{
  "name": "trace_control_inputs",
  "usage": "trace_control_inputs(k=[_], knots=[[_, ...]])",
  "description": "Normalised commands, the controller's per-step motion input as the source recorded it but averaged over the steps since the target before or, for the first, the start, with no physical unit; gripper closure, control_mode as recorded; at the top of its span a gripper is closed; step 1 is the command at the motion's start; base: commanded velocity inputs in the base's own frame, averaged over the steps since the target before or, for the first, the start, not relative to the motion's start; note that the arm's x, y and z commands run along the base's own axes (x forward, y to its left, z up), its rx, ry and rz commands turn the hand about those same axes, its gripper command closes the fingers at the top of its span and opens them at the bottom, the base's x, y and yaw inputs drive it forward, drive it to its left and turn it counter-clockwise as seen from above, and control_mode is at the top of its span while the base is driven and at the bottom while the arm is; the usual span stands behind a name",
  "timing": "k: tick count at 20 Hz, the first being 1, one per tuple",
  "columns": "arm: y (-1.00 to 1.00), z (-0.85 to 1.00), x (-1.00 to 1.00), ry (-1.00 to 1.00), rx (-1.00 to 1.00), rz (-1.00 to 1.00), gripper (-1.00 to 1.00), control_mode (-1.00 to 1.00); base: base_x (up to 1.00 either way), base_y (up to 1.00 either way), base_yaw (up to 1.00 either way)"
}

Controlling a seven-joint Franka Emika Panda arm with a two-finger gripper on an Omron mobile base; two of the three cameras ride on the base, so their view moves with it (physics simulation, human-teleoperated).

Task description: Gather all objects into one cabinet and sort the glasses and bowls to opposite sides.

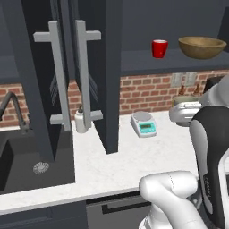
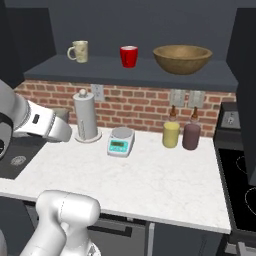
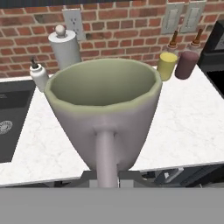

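Observation:
My gripper (image 3: 107, 177) is shut on the small pale mug with the olive-green rim (image 3: 103, 109), held upright above the white counter (image 3: 192, 127). From the left base view the mug (image 1: 185, 100) peeks out above my white hand at the right. On the dark shelf (image 2: 130, 72) of the open wall cabinet stand the beige speckled mug (image 2: 78, 51) at the left, the red mug (image 2: 129, 56) in the middle and the wide wooden bowl (image 2: 182, 59) at the right. The red mug (image 1: 159, 48) and the wooden bowl (image 1: 202, 47) also sit on the shelf in the left base view.
Open cabinet doors (image 1: 58, 76) with long silver handles hang over the counter's left part. Along the brick wall stand a paper-towel holder (image 2: 85, 117), a scale (image 2: 120, 141), a yellow jar (image 2: 171, 132) and a brownish jar (image 2: 191, 135). A sink (image 1: 27, 156) lies left, a stove (image 2: 240, 175) right.

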Motion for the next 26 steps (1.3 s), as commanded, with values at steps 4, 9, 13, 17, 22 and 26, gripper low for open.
trace_control_inputs(k=[4, 9, 13, 17, 22, 26], knots=[[0.00, 0.00, 0.00, 0.00, 0.00, 0.00, 1.00, 1.00, 0.59, -0.09, 0.03], [-0.01, 0.15, 0.03, 0.00, 0.00, 0.00, 1.00, -1.00, 0.15, -0.10, 0.00], [0.00, 0.63, 0.31, 0.00, 0.00, 0.00, 1.00, -1.00, 0.00, 0.00, 0.00], [0.00, 0.71, 0.08, 0.00, 0.00, 0.00, 1.00, -1.00, 0.00, 0.00, 0.00], [0.07, 0.46, 0.33, 0.00, 0.00, 0.04, 1.00, -1.00, 0.00, 0.00, 0.00], [0.42, 0.00, 0.56, 0.00, 0.00, 0.17, 1.00, -1.00, 0.00, 0.00, 0.00]])
